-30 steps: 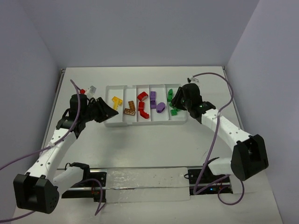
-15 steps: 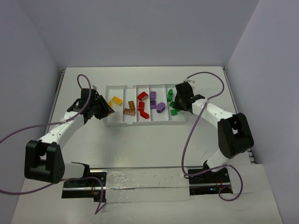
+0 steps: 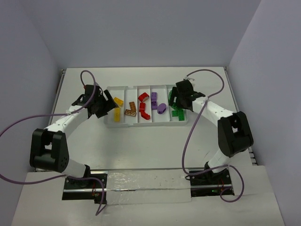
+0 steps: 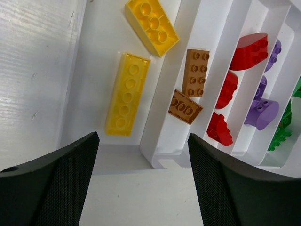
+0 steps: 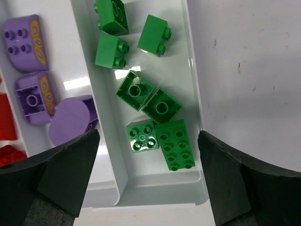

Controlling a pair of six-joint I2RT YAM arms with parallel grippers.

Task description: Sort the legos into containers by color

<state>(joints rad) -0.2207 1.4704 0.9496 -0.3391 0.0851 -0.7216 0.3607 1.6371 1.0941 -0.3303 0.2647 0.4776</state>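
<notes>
Near side: left gripper (image 3: 109, 105) and right gripper (image 3: 176, 100) both spread wide, gripping nothing, one above each end of the tray (image 3: 146, 124). All bricks (image 4: 195, 73) lie in the tray, one colour per compartment, left to right: yellow (image 4: 127, 96), brown (image 4: 186, 106), red (image 4: 249, 51), purple (image 5: 27, 35), green (image 5: 174, 143).

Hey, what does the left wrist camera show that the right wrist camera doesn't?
Only the left wrist view: two yellow bricks in the tray's end compartment and two orange-brown bricks in the next one. Only the right wrist view: the green bricks in full in their compartment; the left wrist view catches just a green sliver at its edge. Both: the white tray, red bricks and purple bricks. The left end effector and right end effector each appear open and empty.
</notes>
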